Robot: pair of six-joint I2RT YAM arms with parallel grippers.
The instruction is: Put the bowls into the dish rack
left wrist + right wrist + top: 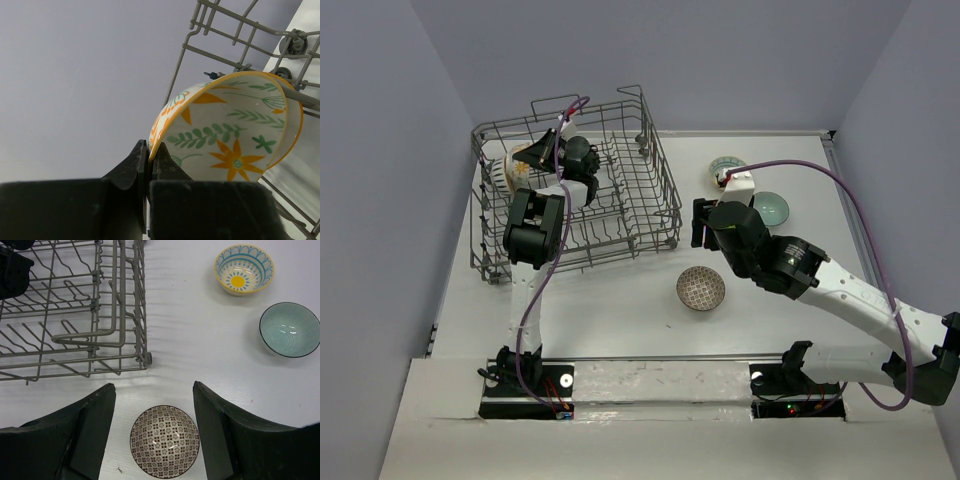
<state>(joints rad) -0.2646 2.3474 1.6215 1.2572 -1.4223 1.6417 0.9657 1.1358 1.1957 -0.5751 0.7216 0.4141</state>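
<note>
White table, plain lavender walls round it, grey wire dish rack on the table's left half, upright tines inside, small wheels at the corners. L gripper is inside the rack at its far-left end, jaws clamped tight on the rim of the flower bowl, which is white w/ orange rim, orange flowers, green leaves. Bowl stands on edge, tilted, by the rack's side wires. A 2nd orange-edged rim shows just behind it, can't tell if that's a separate bowl. R gripper hangs over the table just off the rack's near-right corner, jaws wide apart, nothing between them. Brown-patterned bowl sits upright on the table right under it, just outside that same corner, not touching the rack. Teal bowl upright, well to the right of the rack. Blue-and-yellow bowl upright too, also right of the rack, closer to its far side than the teal one, near the teal one but apart.
</note>
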